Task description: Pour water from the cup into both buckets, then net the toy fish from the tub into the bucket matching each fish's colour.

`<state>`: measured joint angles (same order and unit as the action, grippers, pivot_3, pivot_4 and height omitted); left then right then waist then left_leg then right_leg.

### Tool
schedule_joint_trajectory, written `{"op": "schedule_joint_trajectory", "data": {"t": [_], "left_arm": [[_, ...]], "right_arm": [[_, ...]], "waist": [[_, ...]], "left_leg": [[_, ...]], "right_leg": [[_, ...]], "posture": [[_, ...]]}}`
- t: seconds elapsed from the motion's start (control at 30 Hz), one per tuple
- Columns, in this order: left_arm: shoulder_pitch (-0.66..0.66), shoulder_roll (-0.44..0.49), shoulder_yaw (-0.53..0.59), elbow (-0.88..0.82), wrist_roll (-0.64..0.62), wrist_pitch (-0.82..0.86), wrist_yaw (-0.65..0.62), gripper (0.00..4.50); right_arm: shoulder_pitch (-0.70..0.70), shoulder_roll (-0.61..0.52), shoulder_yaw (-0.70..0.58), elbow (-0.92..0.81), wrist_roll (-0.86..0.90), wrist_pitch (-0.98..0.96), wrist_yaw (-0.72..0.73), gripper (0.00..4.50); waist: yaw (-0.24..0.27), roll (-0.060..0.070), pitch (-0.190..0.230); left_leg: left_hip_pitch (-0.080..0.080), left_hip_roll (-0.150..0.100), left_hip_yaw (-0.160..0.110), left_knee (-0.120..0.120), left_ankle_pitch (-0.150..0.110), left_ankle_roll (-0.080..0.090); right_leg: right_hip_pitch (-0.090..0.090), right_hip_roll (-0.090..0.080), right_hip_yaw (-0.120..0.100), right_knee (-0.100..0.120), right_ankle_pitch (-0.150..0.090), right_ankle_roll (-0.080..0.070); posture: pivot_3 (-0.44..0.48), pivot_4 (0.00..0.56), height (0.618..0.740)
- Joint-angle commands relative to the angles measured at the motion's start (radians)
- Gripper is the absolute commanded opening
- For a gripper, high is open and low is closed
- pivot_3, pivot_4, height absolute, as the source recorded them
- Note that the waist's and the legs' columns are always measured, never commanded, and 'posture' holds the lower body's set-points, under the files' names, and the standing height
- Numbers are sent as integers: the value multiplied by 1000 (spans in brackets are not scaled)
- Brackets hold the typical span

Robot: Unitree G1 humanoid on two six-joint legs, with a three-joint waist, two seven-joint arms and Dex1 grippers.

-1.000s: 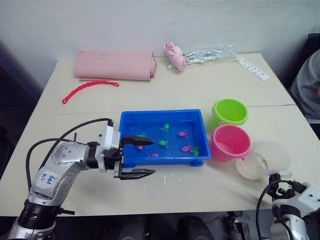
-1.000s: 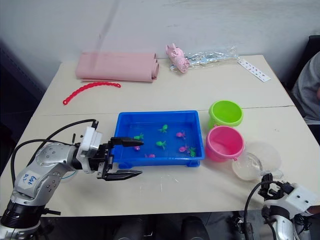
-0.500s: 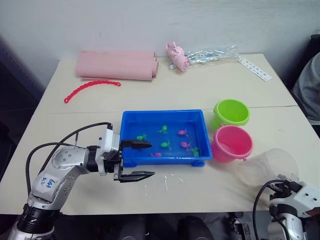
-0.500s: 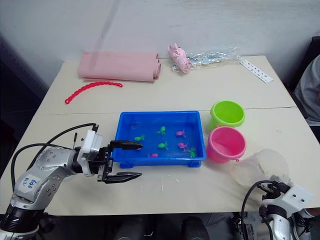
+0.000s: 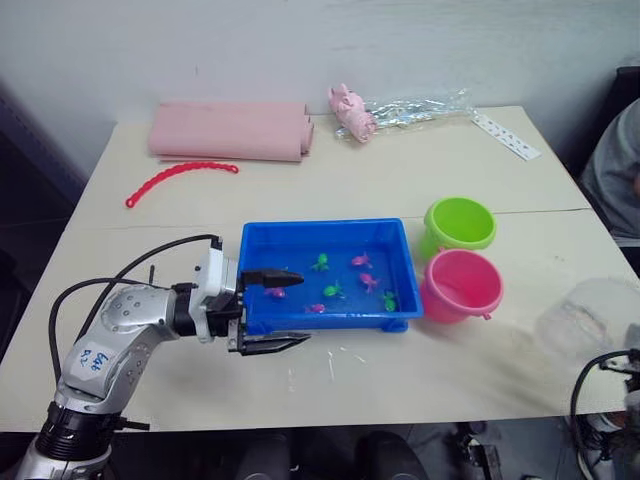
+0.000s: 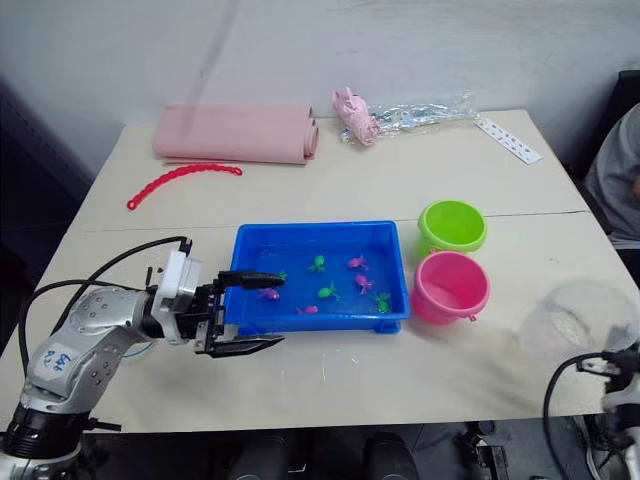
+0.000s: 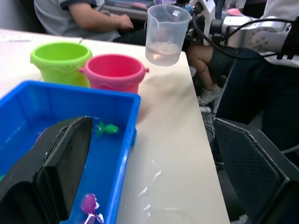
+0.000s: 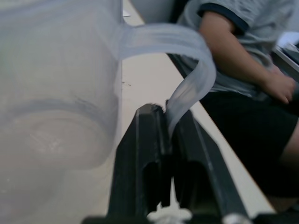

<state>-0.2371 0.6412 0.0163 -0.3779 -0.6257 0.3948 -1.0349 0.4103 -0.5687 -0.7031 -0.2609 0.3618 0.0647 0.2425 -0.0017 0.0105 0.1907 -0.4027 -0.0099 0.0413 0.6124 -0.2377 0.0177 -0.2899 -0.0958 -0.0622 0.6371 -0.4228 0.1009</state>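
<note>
The clear cup (image 5: 590, 312) hangs above the table's right front edge, upright, with a little water in its bottom. My right gripper (image 8: 169, 126) is shut on the cup's handle (image 8: 187, 93). The blue tub (image 5: 320, 229) holds water and several toy fish, green (image 5: 320, 263) and pink (image 5: 360, 260). The green bucket (image 5: 460, 223) and the pink bucket (image 5: 462, 284) stand just right of the tub. My left gripper (image 5: 300, 308) is open at the tub's left front corner, one finger (image 7: 51, 172) over the water, the other over the table.
A rolled pink cloth (image 5: 228, 130), a red bead chain (image 5: 180, 172), a pink toy (image 5: 350, 110), a plastic bag (image 5: 420, 104) and a white strip (image 5: 505, 135) lie at the table's back. A person (image 5: 615, 170) sits at the right side.
The cup has risen off the table beside the pink bucket and moved right, toward the table's edge. My left gripper has stayed by the tub. The fish have drifted slightly.
</note>
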Motion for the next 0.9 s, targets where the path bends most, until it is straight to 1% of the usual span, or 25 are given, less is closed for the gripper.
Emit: {"op": "schedule_joint_trajectory", "data": {"t": [0.03,0.17,0.37,0.53,0.9], "left_arm": [[-33,-29,-16,5,-39,37,7,4500],[-65,-69,-37,21,-23,52,32,4500],[-95,-118,-66,44,11,30,49,4500],[-107,-141,-85,59,36,13,53,4500],[-115,-161,-93,69,72,-15,60,4500]], "right_arm": [[-21,-94,-44,-23,-72,-18,45,19],[-85,-153,-38,-25,-127,33,32,19],[-136,-225,9,-12,-273,-7,59,19],[-206,-230,59,-3,-343,10,47,19],[-283,-236,129,36,-527,-74,4,19]], "waist": [[1,0,0],[2,0,0],[4,-1,1],[4,-2,1],[4,-2,1]], "left_leg": [[0,0,0,0,0,0],[-1,0,0,1,0,0],[-1,0,0,2,0,1],[-2,0,0,2,1,1],[-2,0,0,3,1,1]], "right_leg": [[0,0,0,0,0,0],[0,1,0,0,0,0],[0,1,-1,0,0,0],[0,1,-1,0,0,1],[0,1,-1,0,0,1]], "posture": [[0,150,740],[0,150,740],[0,150,740],[0,150,740],[0,150,740]]}}
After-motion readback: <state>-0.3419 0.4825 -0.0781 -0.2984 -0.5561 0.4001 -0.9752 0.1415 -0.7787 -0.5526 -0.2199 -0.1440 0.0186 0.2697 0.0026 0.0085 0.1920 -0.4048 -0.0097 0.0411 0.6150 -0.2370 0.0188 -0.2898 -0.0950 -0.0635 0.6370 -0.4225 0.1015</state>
